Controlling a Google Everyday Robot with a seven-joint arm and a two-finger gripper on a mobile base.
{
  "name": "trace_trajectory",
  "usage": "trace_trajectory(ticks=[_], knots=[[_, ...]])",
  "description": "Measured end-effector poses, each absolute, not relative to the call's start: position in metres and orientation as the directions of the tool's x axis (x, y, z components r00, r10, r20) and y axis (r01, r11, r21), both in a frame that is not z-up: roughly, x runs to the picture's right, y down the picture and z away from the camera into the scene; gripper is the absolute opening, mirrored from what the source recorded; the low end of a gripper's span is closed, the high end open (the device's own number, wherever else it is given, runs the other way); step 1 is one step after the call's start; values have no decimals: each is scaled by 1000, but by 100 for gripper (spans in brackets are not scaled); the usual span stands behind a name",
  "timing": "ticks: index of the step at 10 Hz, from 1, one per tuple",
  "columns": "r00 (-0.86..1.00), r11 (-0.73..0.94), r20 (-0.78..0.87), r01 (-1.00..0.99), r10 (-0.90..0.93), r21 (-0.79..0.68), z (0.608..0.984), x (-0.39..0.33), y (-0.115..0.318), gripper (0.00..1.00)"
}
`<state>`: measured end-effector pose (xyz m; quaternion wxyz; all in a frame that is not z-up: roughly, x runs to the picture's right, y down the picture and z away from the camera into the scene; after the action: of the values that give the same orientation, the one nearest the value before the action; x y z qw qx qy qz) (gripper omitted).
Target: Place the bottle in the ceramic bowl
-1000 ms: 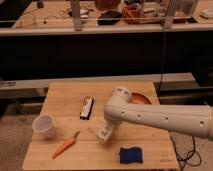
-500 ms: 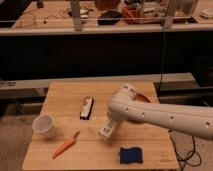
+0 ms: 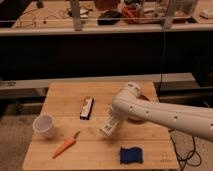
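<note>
My gripper [image 3: 108, 127] hangs from the white arm that reaches in from the right. It sits low over the middle of the wooden table [image 3: 60, 95], just right of the dark bar. A whitish shape at its tip may be the bottle, but I cannot tell it apart from the gripper. The orange ceramic bowl [image 3: 144, 98] lies at the table's right side. It is mostly hidden behind the arm, with only a sliver of rim showing. The gripper is to the left of and nearer than the bowl.
A dark rectangular bar [image 3: 87, 108] lies left of the gripper. A white cup [image 3: 44, 126] stands at the left, a carrot [image 3: 65, 146] lies at the front left, and a blue sponge [image 3: 131, 155] at the front. A cluttered bench [image 3: 105, 29] runs behind the table.
The gripper has moved a little to the right and up, toward the bowl side. The arm's elbow shifted right with it. The other objects have not moved.
</note>
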<state>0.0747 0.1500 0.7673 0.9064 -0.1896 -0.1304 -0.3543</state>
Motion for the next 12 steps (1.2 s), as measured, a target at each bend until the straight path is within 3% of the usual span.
trace_trajectory(ticks=[12], knots=[[768, 740, 367, 624, -524, -250, 770, 103, 136, 0]])
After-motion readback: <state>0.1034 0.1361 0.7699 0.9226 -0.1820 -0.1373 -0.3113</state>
